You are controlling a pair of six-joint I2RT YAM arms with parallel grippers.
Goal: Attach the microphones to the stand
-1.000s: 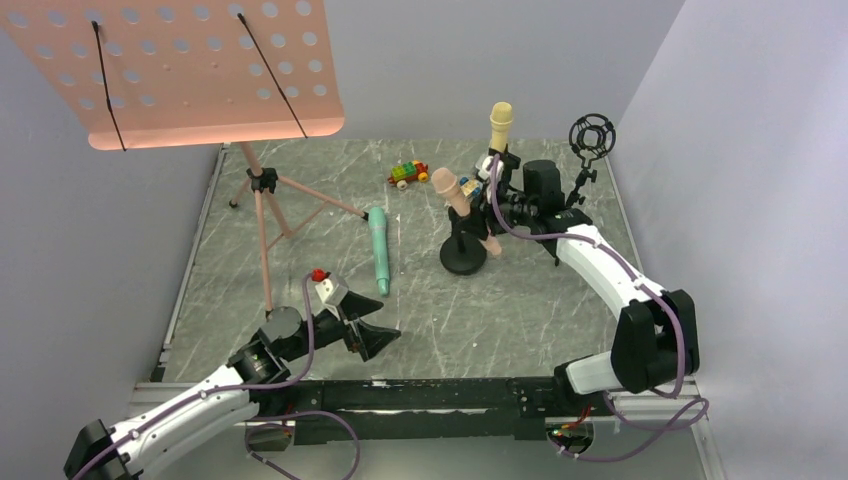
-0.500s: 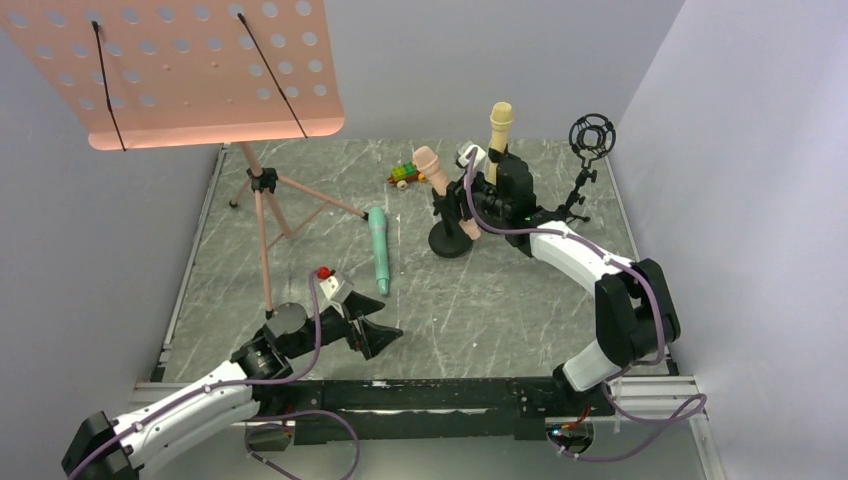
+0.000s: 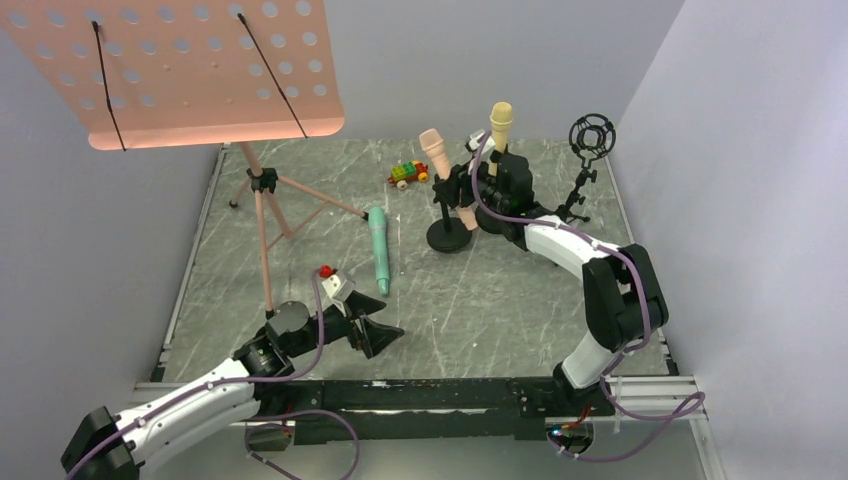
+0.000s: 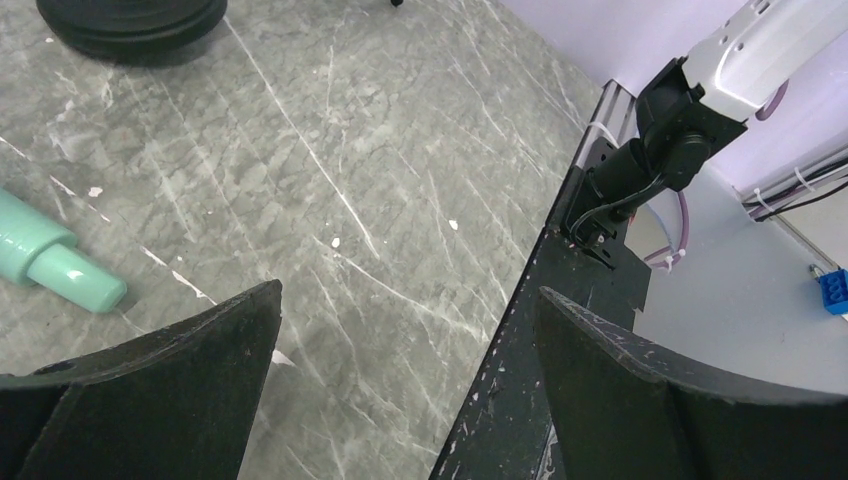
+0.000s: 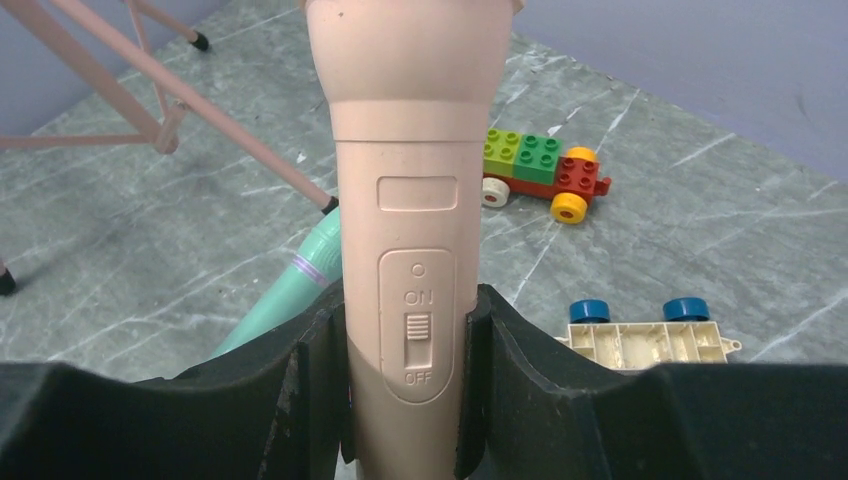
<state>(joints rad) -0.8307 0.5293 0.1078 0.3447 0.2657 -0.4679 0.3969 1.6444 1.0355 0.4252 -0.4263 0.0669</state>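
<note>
Upper middle of the overhead view, the yellow microphone (image 3: 500, 122) stands upright, apparently mounted, the pink microphone (image 3: 434, 152) tilts over a round-based stand (image 3: 447, 238), and the green microphone (image 3: 379, 250) lies on the table (image 3: 480, 300). Left wrist view: left fingers (image 4: 150, 390) wide apart, empty. Right wrist view: right fingers (image 5: 270, 410) clamped on the pink one, so seating it and the green look left to do.

peach-pink microphone (image 5: 405, 200): head cut by top edge | mint-green microphone (image 4: 45, 262): body cut by left edge
</note>
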